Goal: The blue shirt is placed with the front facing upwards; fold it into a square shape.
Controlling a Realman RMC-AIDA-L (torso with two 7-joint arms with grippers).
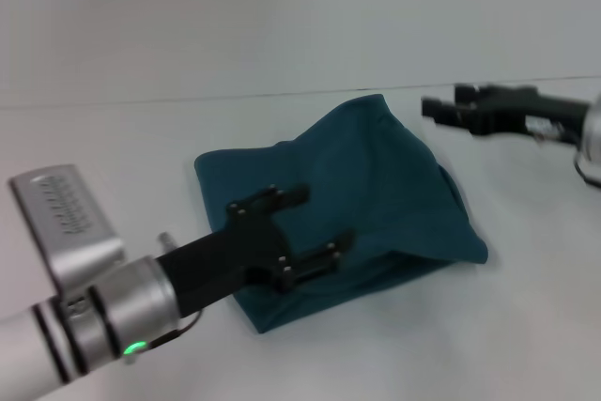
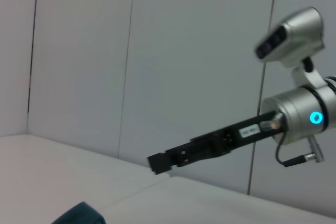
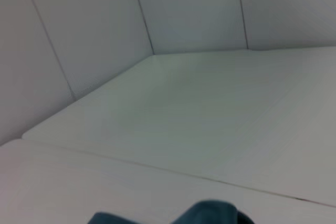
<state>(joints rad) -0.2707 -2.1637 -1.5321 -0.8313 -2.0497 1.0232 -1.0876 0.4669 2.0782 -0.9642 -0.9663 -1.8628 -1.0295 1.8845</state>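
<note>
The blue shirt (image 1: 376, 176) lies on the white table (image 1: 141, 147), folded into a rough, somewhat rumpled square with no lettering showing. My left gripper (image 1: 324, 218) hovers over the shirt's near left part, open and empty, its fingers spread above the cloth. My right gripper (image 1: 443, 103) is in the air just beyond the shirt's far right corner, open and holding nothing. It also shows in the left wrist view (image 2: 157, 162). An edge of the shirt shows in the left wrist view (image 2: 81, 214) and in the right wrist view (image 3: 210, 213).
The white table runs back to a pale wall (image 1: 282, 16). Bare tabletop lies on all sides of the shirt. A seam line (image 3: 210, 177) crosses the table surface.
</note>
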